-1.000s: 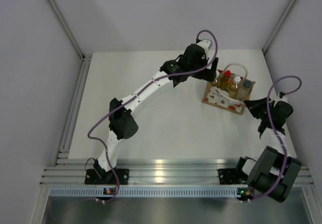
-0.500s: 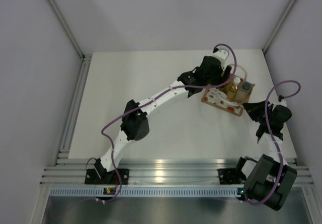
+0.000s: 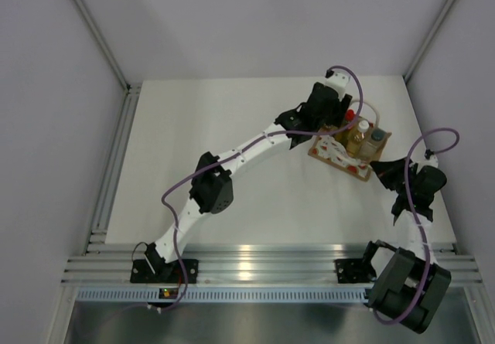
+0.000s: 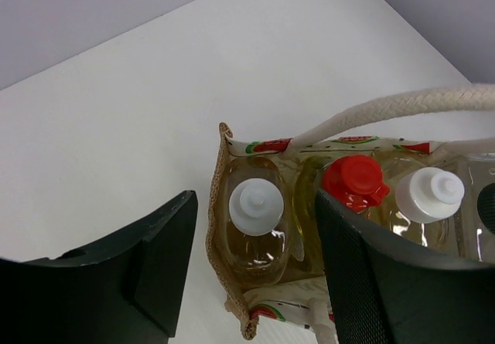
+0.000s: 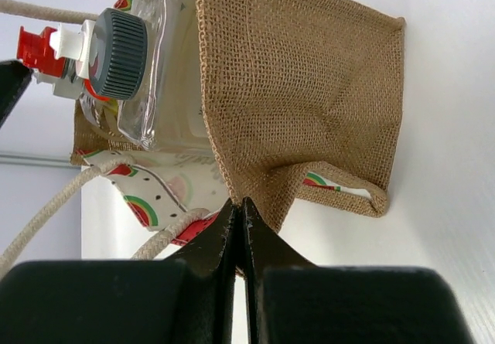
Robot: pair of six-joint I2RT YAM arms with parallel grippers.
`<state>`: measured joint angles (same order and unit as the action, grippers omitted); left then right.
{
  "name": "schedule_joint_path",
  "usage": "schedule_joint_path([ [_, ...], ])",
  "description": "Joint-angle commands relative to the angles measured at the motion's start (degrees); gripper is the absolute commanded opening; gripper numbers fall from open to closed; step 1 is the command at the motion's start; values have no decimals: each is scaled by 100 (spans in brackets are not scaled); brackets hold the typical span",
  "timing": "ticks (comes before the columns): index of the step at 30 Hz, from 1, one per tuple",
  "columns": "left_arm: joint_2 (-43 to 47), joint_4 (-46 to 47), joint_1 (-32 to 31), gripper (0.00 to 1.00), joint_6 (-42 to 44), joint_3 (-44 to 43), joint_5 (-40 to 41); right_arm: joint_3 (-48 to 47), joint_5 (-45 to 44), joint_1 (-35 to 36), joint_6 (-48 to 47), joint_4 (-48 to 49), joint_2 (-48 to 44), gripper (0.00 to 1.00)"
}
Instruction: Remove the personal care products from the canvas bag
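Note:
The canvas bag (image 3: 338,155) stands at the back right of the table with the personal care products upright inside. My left gripper (image 4: 255,243) is open over the bag's left end. Its fingers straddle an amber bottle with a white cap (image 4: 257,206) and the bag's burlap end wall (image 4: 219,228), with a gap showing on both sides. Beside that bottle stand a yellow bottle with a red cap (image 4: 354,182) and a second white-capped bottle (image 4: 430,194). My right gripper (image 5: 238,212) is shut on the burlap rim of the canvas bag (image 5: 309,89), near the clear bottle with a dark grey cap (image 5: 120,54).
A white rope handle (image 4: 402,104) arcs over the bottles, and another loop (image 5: 46,212) hangs at the printed front. The table's right edge and the side wall (image 3: 456,127) lie close behind the bag. Bare white tabletop (image 3: 216,120) spreads to the left.
My left gripper has swung right from beside the bag to over its left end, and its jaws have narrowed around the amber bottle. The bag shifted slightly. The right gripper stayed shut on it.

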<state>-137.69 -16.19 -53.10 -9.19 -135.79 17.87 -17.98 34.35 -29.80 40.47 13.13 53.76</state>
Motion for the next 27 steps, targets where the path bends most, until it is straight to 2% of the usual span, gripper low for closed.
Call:
schedule_joint_path([
  [1, -162, 511, 63, 67, 58, -325, -99, 233, 177, 45, -267, -925, -136, 0],
  [4, -311, 529, 63, 67, 58, -404, -170, 225, 186, 45, -294, -1049, -278, 0],
  [8, -469, 573, 72, 58, 75, -431, -152, 224, 230, 45, -338, -1145, -392, 0],
  [11, -531, 581, 81, 57, 67, -431, -143, 224, 274, 45, -373, -1181, -427, 0],
  [16, -575, 590, 98, 37, -4, -405, -275, 233, 265, 45, -443, -1189, -401, 0],
  [18, -575, 581, 90, 32, -48, -361, -284, 225, 274, 45, -469, -1189, -358, 0],
  [19, -575, 590, 89, 18, -48, -343, -275, 207, 274, 45, -487, -1189, -331, 0],
  [20, -566, 581, 89, 11, -65, -326, -240, 198, 274, 45, -496, -1189, -313, 0],
  [21, -549, 581, 89, 0, -74, -317, -223, 198, 283, 45, -513, -1189, -313, 0],
  [27, -277, 616, 89, 0, -92, -317, -12, 198, 274, 45, -514, -1181, -304, 0],
])
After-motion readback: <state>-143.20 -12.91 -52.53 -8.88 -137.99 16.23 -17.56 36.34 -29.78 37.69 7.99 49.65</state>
